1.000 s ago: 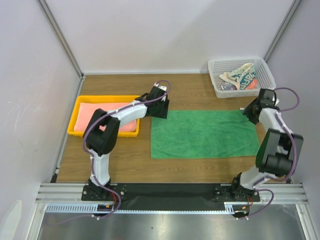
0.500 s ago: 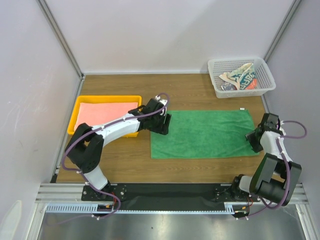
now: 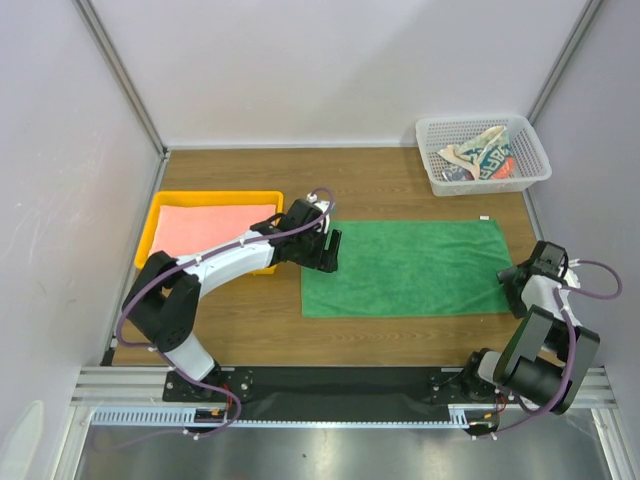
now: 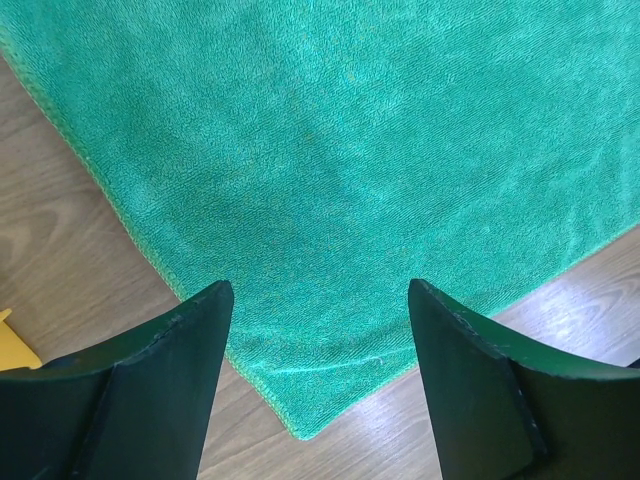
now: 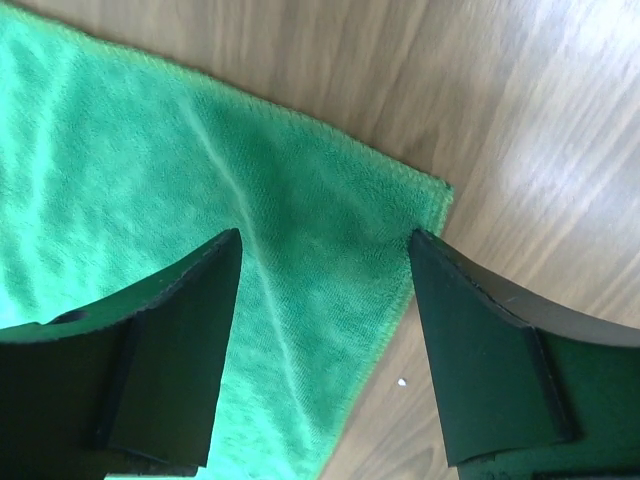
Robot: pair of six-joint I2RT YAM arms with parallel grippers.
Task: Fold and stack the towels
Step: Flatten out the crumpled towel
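Pink towel point(image 3: 215, 222) is seemingly lying folded; green point(image 3: 405, 265), patterned point(image 3: 480, 158) are waiting unfolded; left hand point(image 4: 320, 288), right hand point(image 5: 325, 235) are gaping empty

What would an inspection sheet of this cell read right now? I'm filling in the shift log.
Surface: wooden table, no spills seen.
Job's things: green towel spread flat mid-table, unfolded; salmon-pink towel flat in the yellow tray; patterned towel crumpled in the white mesh basket.
Clutter: nothing seen.
Jaws: left jaws open over the green towel's left edge; right jaws open over its right edge; neither holds anything.
Cables: purple cables loop off both arms.
Surroundings: white walls on three sides; metal rail along the near edge.
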